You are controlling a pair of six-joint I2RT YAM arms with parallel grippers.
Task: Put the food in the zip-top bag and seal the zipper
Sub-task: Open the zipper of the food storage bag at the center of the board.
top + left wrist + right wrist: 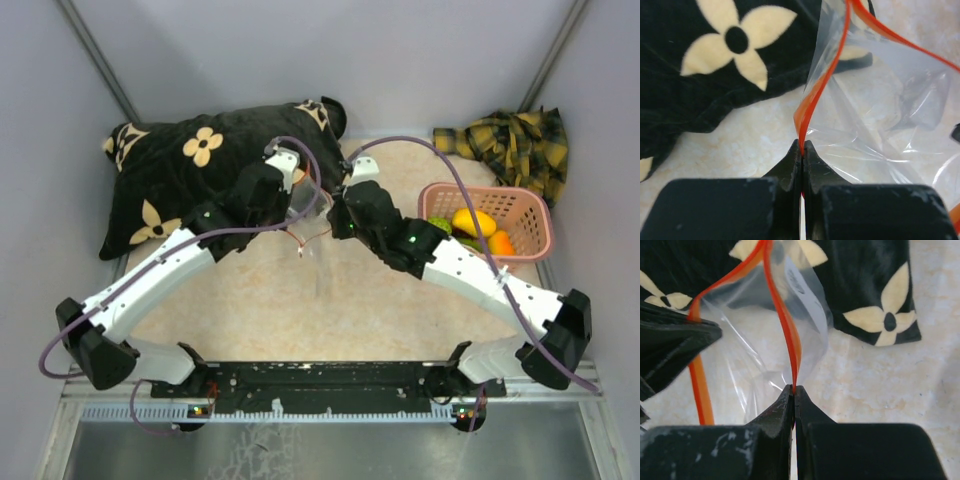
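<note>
The beige marbled tabletop (pixel 230 290) sits between plain grey walls (pixel 300 60), with a black velvet pillow printed with cream flowers (pixel 190 170) at the far left and a crumpled yellow-and-black plaid cloth (pixel 510 145) in the far right corner. Mid-table, the clear plastic zip-top bag (pixel 875 115) hangs open-mouthed between the arms. The left gripper (pixel 803 145) and right gripper (pixel 793 388) each pinch its red-orange zipper strip (pixel 812 97) with jaws closed tight. The yellow mango-like toy (pixel 473 221) and orange toy piece (pixel 501 243) lie in the pink lattice basket (pixel 535 215)

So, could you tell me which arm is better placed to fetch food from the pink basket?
Right, probably: the basket of food sits beside that arm. The left gripper and right gripper pinch the zipper, so right must release first.
</note>
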